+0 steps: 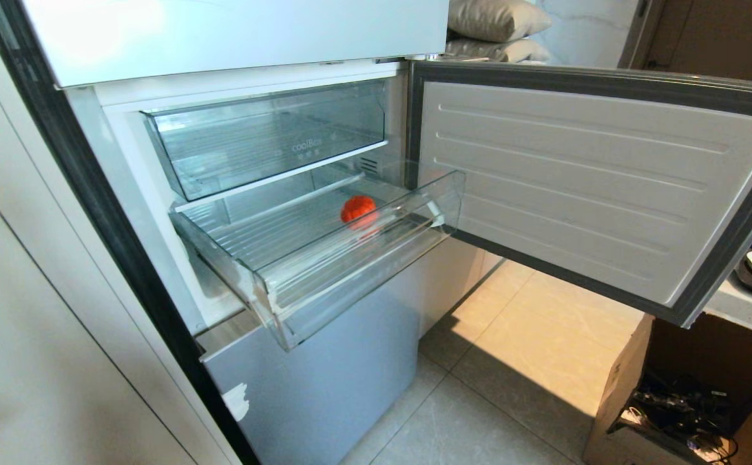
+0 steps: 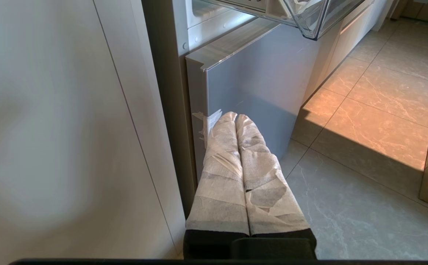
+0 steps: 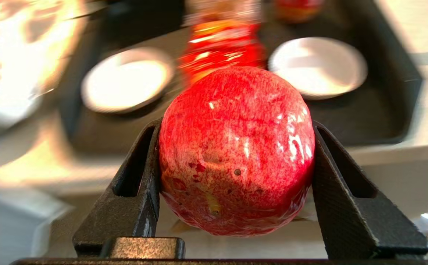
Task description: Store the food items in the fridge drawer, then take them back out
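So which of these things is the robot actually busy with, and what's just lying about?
In the job:
- fridge drawer, pulled out
- small orange-red fruit inside it
- red apple clamped in the right gripper

Lying about:
- upper clear bin
- cardboard box
- white plates on a dark tray
- left gripper, idle

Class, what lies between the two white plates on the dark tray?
Right wrist view: a blurred, shiny red-orange item lies between the plates, beyond the red fruit in the right tool.

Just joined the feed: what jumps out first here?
A big red apple fills the right wrist view, clamped in the right gripper above a dark tray with white plates. In the head view, a small orange-red fruit sits in the pulled-out clear fridge drawer.
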